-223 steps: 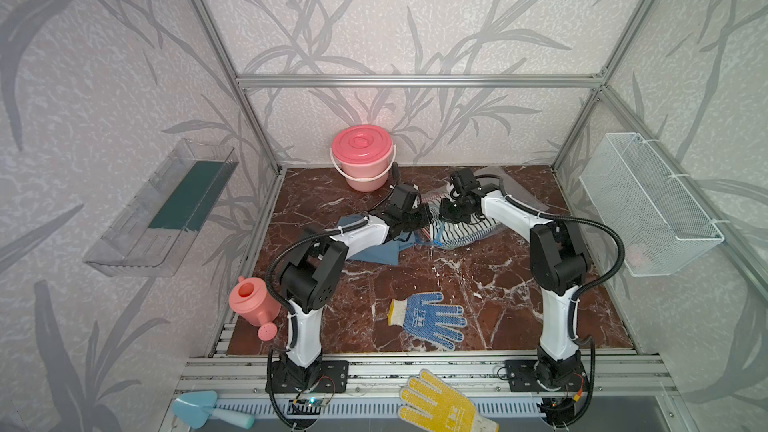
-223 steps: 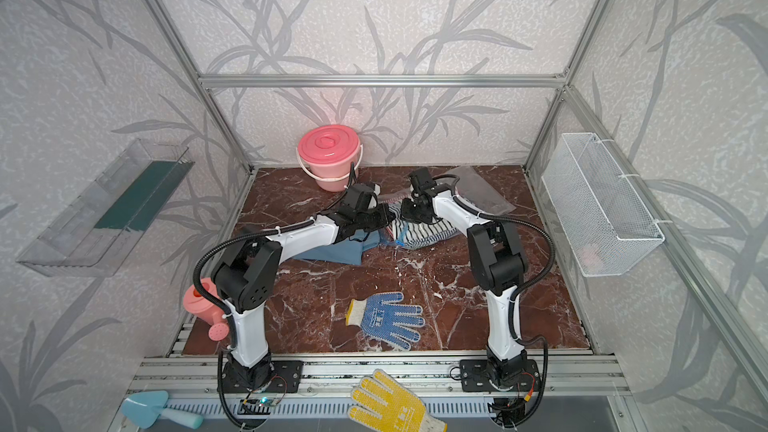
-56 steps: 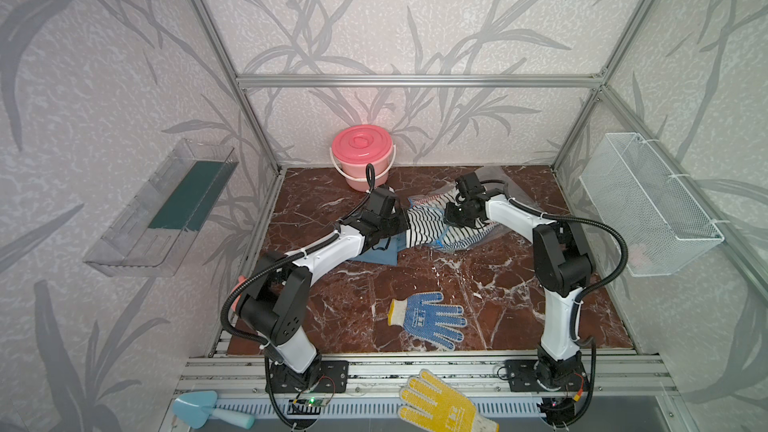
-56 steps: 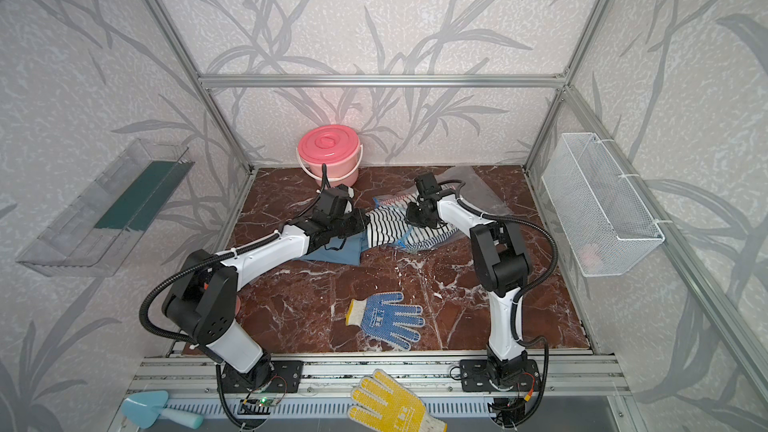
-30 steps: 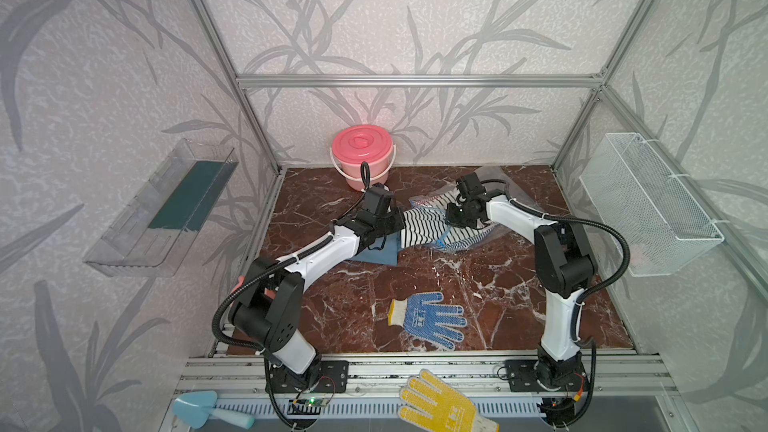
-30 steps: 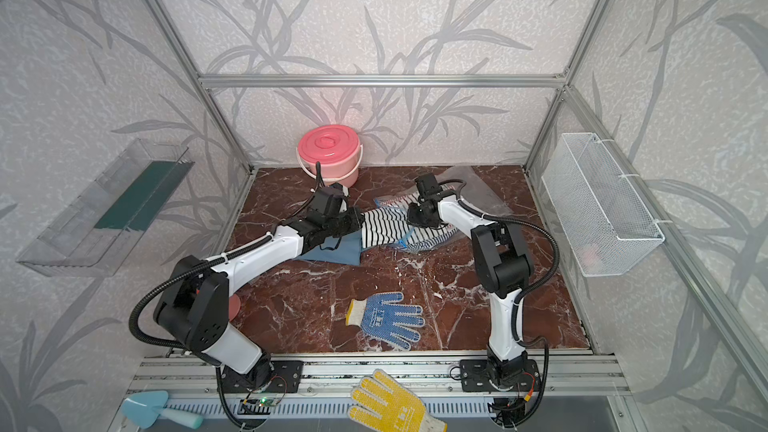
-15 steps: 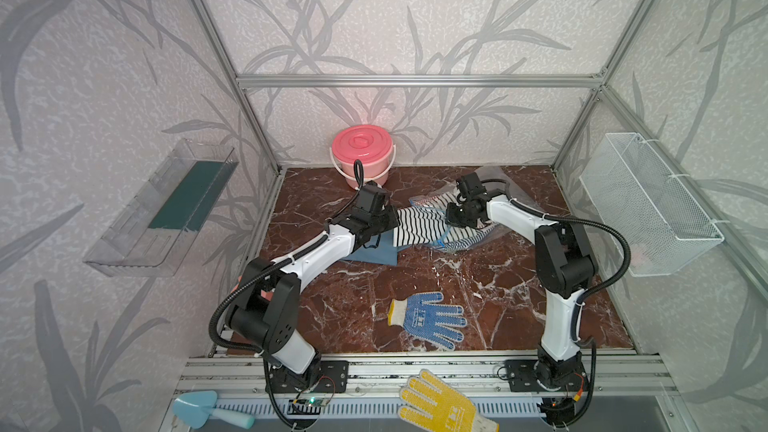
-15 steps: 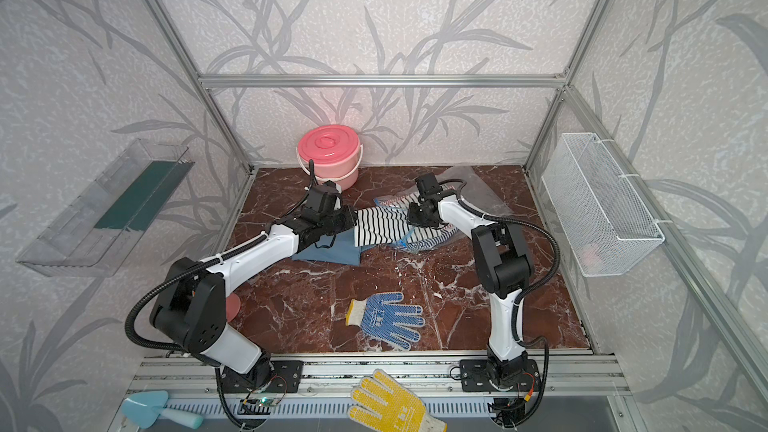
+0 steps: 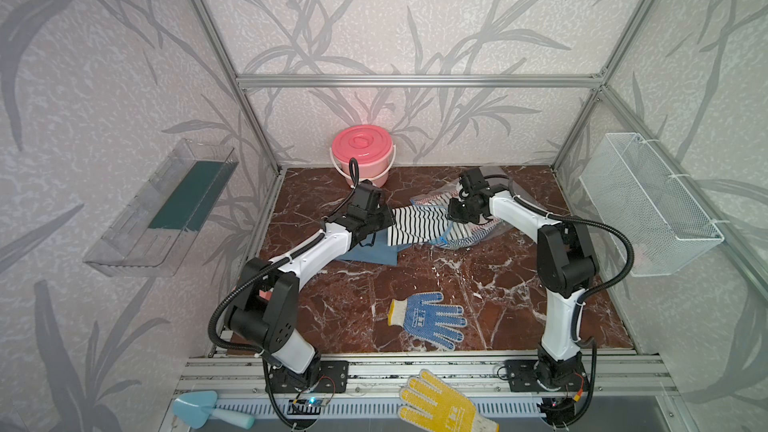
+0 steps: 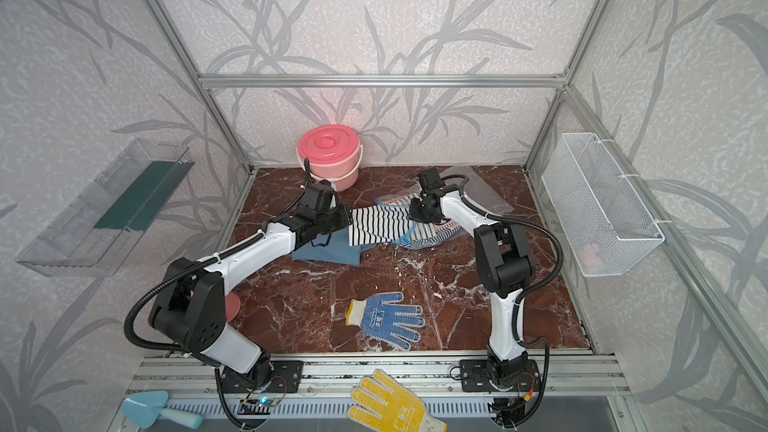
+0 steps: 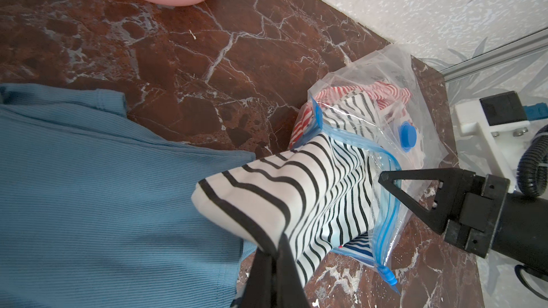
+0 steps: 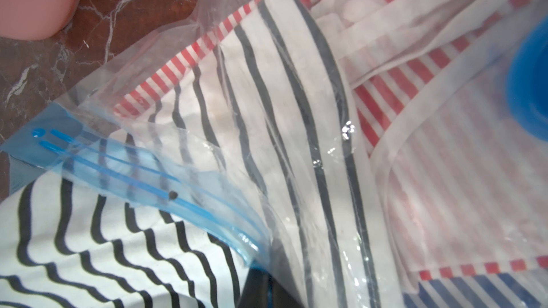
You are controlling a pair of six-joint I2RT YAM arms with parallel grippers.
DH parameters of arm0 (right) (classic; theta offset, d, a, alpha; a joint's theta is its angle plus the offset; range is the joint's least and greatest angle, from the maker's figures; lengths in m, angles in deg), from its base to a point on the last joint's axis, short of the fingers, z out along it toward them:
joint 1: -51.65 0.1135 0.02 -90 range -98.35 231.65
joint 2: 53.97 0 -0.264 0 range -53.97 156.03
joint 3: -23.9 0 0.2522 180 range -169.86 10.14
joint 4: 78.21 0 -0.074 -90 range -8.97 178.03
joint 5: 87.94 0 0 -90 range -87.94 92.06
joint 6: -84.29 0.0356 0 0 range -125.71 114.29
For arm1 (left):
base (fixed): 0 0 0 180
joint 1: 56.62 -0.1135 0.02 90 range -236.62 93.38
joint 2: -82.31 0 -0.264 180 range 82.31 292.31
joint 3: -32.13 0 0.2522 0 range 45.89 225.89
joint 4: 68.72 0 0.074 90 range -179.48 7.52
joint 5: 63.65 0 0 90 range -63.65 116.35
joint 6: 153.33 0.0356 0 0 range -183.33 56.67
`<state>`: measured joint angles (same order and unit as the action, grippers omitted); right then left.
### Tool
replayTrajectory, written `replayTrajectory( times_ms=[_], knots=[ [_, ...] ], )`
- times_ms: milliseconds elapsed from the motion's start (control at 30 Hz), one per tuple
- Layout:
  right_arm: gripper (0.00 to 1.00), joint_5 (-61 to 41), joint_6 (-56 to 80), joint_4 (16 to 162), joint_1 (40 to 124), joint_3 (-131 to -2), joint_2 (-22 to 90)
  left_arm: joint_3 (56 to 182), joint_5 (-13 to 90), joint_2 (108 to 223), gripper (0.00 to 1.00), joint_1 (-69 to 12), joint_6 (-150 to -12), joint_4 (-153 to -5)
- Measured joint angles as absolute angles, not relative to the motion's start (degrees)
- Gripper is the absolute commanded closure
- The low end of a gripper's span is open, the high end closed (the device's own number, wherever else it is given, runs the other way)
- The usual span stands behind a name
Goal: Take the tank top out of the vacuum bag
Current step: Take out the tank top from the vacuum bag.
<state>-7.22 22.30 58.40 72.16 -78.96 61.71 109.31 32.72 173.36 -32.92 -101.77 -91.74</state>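
The tank top [image 9: 415, 224] [image 10: 376, 224] is white with black stripes and is held up off the marble floor by my left gripper, one end still inside the vacuum bag [image 9: 496, 184] [image 11: 394, 84]. My left gripper [image 9: 388, 222] [image 11: 278, 250] is shut on the tank top's free edge. My right gripper [image 9: 453, 211] [image 12: 267, 291] is shut on the bag's mouth by the blue zip strip [image 12: 133, 182] [image 11: 388, 211]. In the left wrist view the round blue valve cap [image 11: 406, 136] sits on the bag's top side.
A blue garment [image 9: 370, 249] lies under my left gripper. Red-striped [image 12: 415, 90] and blue-striped clothes are in the bag. A pink bucket [image 9: 361, 151] stands at the back. A blue dotted glove [image 9: 428, 317] lies in front. A wire basket [image 9: 648, 205] hangs on the right wall.
My left gripper has moved left with the tank top, drawing more of it out of the bag. The right gripper has stayed at the bag's mouth.
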Motion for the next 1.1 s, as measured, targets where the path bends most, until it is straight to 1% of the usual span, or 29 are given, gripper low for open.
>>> replayTrajectory(
  times_ms=[700,1100],
  knots=[
    [1.0,-6.96,21.88,58.16,70.22,-78.96,61.71,109.28,32.37,173.25,1.0,-33.55,-101.31,-91.93],
    [1.0,-6.92,21.86,58.18,69.59,-78.39,61.71,109.2,31.13,170.8,1.0,-33.92,-100.32,-92.11]
  ],
)
